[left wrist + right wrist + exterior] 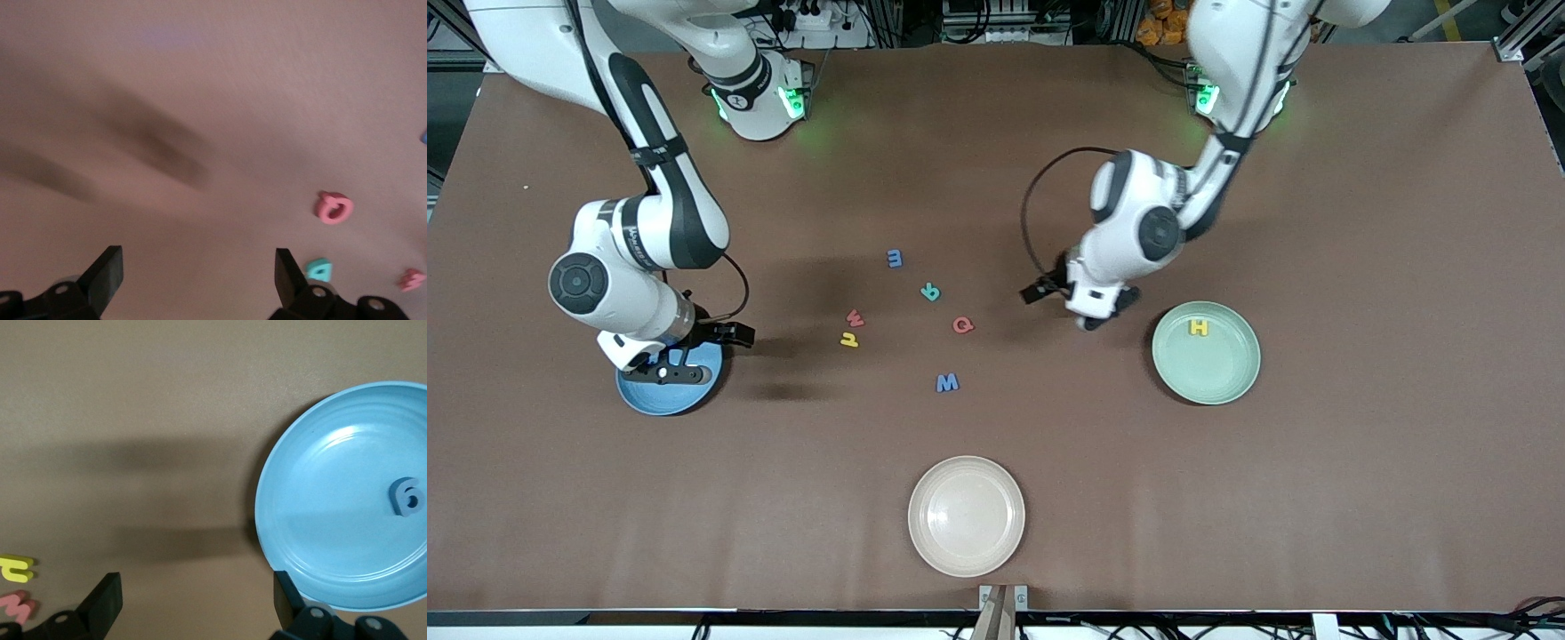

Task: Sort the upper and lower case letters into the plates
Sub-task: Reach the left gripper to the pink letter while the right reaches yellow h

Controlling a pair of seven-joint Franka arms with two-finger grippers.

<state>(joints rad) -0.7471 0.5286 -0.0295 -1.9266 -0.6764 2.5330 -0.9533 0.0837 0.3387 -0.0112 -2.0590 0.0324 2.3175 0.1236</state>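
Front view: yellow H (1199, 327) lies in mint plate (1232, 382); blue plate (640, 398) holds one blue letter (407, 497). Six letters (930, 292) scattered between plates — sorting midway. Left gripper (1096, 313) spread empty beside mint plate; right gripper (667, 373) spread empty over blue plate. Next pick needed — red Q (962, 325) judged nearest.

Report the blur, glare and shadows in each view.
Front view: sharp, soft arm shadows on the table, mild glare on the cream plate. Left wrist view: smeared, pink letter soft. Right wrist view: crisp, glare on the blue plate.
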